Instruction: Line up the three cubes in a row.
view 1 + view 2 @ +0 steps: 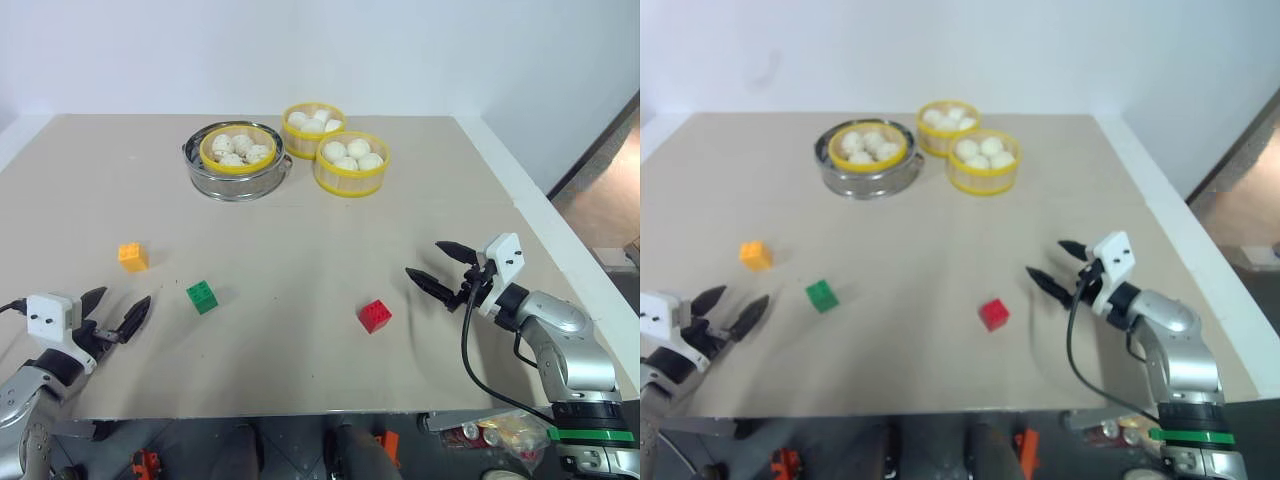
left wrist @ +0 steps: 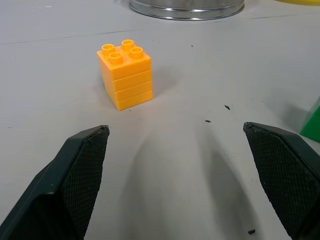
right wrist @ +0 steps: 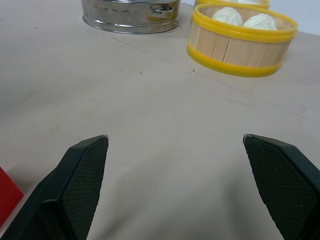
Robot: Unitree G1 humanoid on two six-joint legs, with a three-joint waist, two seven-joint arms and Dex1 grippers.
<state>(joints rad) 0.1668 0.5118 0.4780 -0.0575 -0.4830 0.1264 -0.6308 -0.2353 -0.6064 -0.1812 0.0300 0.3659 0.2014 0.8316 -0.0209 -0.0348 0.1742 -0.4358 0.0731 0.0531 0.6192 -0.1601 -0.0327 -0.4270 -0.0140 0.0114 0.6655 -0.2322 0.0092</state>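
Observation:
Three small studded cubes lie apart on the tan table (image 1: 300,230). The orange-yellow cube (image 1: 132,257) sits at the left, the green cube (image 1: 202,297) a little nearer and to its right, and the red cube (image 1: 375,316) right of centre. My left gripper (image 1: 115,312) hovers open near the front left edge, short of the orange-yellow cube (image 2: 125,74) and holding nothing. My right gripper (image 1: 441,269) is open and empty, just right of the red cube (image 3: 7,195).
At the back stand a metal steamer pot (image 1: 238,175) holding a yellow-rimmed basket of buns and two more bun baskets (image 1: 351,163) beside it. The table's front edge runs on the near side of both grippers. A white wall rises behind the table.

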